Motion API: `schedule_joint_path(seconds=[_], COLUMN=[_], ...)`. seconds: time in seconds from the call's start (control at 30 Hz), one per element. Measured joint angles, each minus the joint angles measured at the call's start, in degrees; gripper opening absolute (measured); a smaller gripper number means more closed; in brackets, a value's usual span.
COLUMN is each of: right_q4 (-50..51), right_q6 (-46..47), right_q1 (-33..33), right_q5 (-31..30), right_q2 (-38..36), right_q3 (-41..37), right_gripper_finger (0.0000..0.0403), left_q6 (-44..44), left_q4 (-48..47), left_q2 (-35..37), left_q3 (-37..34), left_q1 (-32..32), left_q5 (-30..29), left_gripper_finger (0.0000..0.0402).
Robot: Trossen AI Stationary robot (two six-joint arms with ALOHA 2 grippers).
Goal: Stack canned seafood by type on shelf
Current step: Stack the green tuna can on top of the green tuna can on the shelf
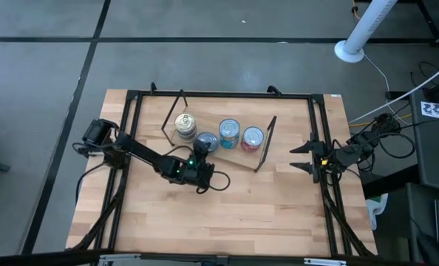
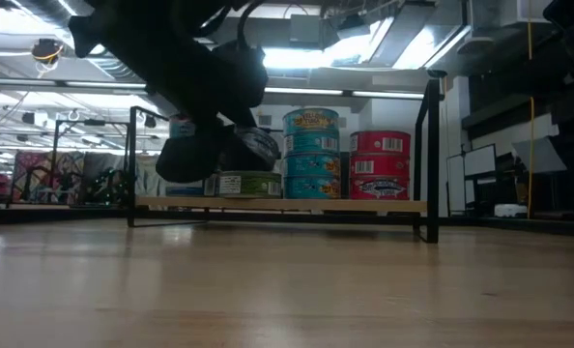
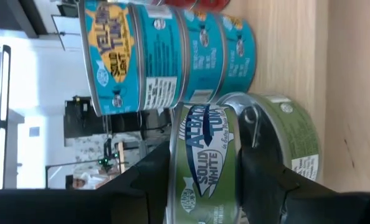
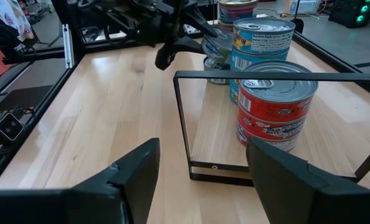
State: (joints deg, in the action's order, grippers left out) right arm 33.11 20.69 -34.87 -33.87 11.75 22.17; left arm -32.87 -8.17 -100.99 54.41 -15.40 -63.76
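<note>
The shelf (image 1: 238, 154) stands mid-table, its board (image 2: 364, 205) on black wire legs. On it stand a stack of four teal tins (image 2: 311, 155), a stack of three red tins (image 2: 380, 166), one green-label tin (image 2: 250, 184), and another stack at the left end (image 1: 184, 125). My left gripper (image 3: 203, 162) reaches in from the table's left and is shut on a second green-label tin (image 3: 200, 155), held just above the green one (image 3: 291, 143). My right gripper (image 4: 200, 155) waits open at the table's right edge (image 1: 299, 157). My left gripper pinches the green-label tin between its two fingers, one finger (image 3: 151, 177) by its top face and the other (image 3: 263, 180) by its base. The fingers come in about level from the table's near-left side. The tin (image 2: 258, 145) is lifted clear and slightly tilted above the lower green tin.
Black wire end frames (image 4: 247, 78) rise at both ends of the shelf. A black metal frame (image 1: 131, 148) borders the wooden tabletop. Bare wood lies between the shelf and the near edge (image 1: 234, 214). Cables trail from both arms.
</note>
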Motion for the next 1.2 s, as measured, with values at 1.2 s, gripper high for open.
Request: schedule_joint_path(seconds=[1.2], right_q4=[0.00], right_q6=[0.00], right_q1=[0.00], right_q5=[0.04], right_q2=[0.00], right_q3=[0.00], right_gripper_finger=[0.0239], left_q6=[-4.22], left_q4=[3.28], left_q2=[0.02], left_q3=[-0.02], left_q1=[-1.62], left_q5=[0.53], left_gripper_finger=[0.0264])
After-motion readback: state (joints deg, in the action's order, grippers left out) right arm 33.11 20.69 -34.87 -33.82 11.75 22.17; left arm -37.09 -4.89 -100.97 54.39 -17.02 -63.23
